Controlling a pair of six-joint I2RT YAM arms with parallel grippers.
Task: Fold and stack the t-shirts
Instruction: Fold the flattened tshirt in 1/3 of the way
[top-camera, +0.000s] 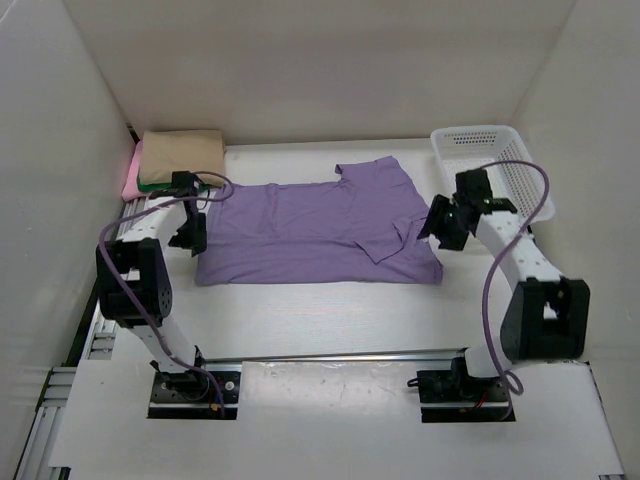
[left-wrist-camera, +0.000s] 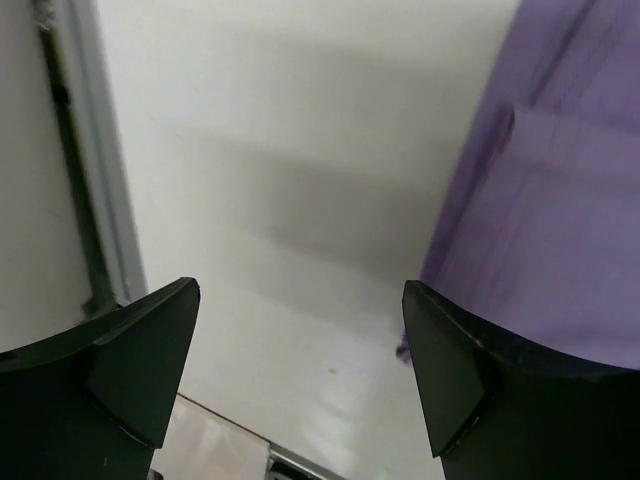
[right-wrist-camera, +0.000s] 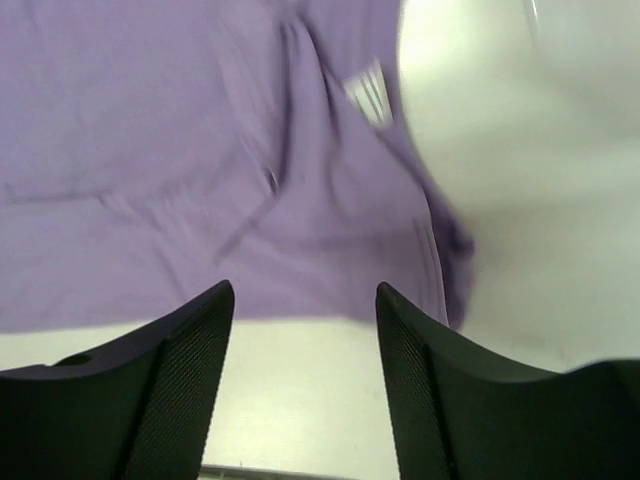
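A lavender purple t-shirt (top-camera: 310, 232) lies spread flat across the middle of the table, folded in half with a sleeve at the back right. My left gripper (top-camera: 190, 237) hovers at its left edge, jaws wide open and empty; in the left wrist view the gripper (left-wrist-camera: 300, 330) is over bare table with purple cloth (left-wrist-camera: 560, 200) at the right. My right gripper (top-camera: 440, 222) hangs at the shirt's right edge, open and empty; in the right wrist view the gripper (right-wrist-camera: 305, 310) is just off the shirt's hem (right-wrist-camera: 200, 150). A folded tan t-shirt (top-camera: 182, 150) tops a stack over green (top-camera: 150, 183) and pink (top-camera: 132, 172) shirts.
A white mesh basket (top-camera: 490, 160) stands at the back right, close behind my right arm. White walls enclose the table on three sides. An aluminium rail (left-wrist-camera: 100, 170) runs along the table's left edge.
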